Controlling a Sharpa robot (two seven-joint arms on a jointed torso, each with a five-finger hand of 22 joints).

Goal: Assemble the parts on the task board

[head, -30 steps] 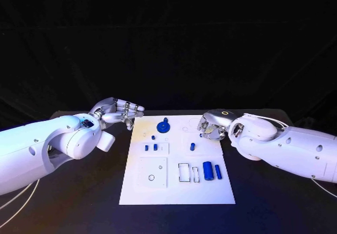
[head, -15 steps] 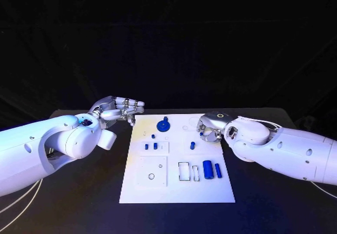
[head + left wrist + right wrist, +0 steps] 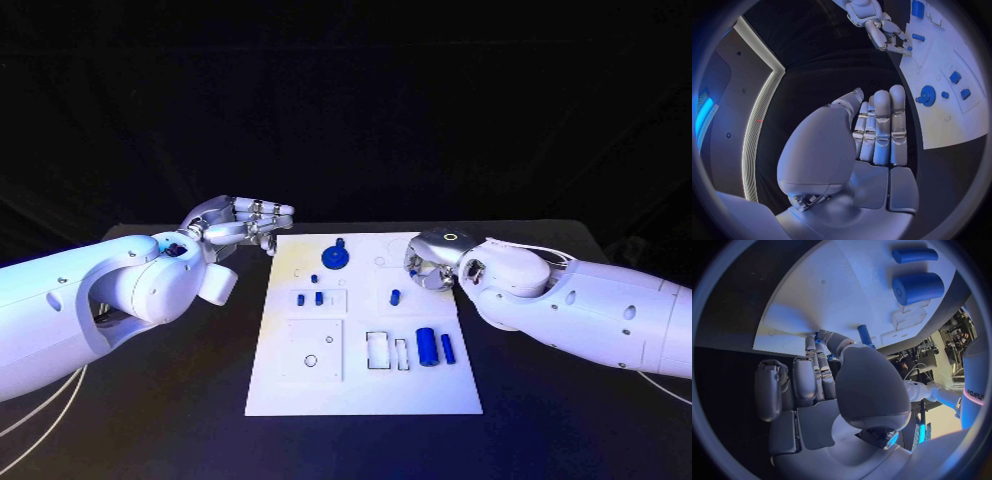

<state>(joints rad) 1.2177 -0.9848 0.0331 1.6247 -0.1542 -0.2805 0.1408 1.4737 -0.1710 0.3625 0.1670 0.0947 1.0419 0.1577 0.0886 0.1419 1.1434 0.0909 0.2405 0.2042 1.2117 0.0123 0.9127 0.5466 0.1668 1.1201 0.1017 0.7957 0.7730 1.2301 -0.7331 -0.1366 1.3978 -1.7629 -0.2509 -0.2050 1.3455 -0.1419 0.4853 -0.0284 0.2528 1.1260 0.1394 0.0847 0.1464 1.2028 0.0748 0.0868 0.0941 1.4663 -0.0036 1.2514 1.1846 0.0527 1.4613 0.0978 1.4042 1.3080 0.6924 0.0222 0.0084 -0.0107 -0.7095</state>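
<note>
The white task board (image 3: 361, 385) lies in the middle of the table. On it are a blue disc (image 3: 335, 260), two short pegs (image 3: 309, 299), a single peg (image 3: 395, 297), a thick cylinder (image 3: 427, 347) and a thin one (image 3: 447, 348). My left hand (image 3: 245, 225) hovers off the board's far left corner with its fingers (image 3: 879, 127) straight, close together and holding nothing. My right hand (image 3: 430, 265) is bent down onto the board's far right part. Its fingertips (image 3: 820, 337) meet the thumb there, seemingly pinching a small blue part, next to the single peg (image 3: 865, 335).
Black table surrounds the board on every side. Rectangular recesses (image 3: 378, 352) and a square plate with holes (image 3: 313, 352) mark the board's near half. Both forearms reach in above the table toward the board's left and right edges.
My left hand's fingers have kept their shape and lifted a little. My right hand has stayed at the board's far right part.
</note>
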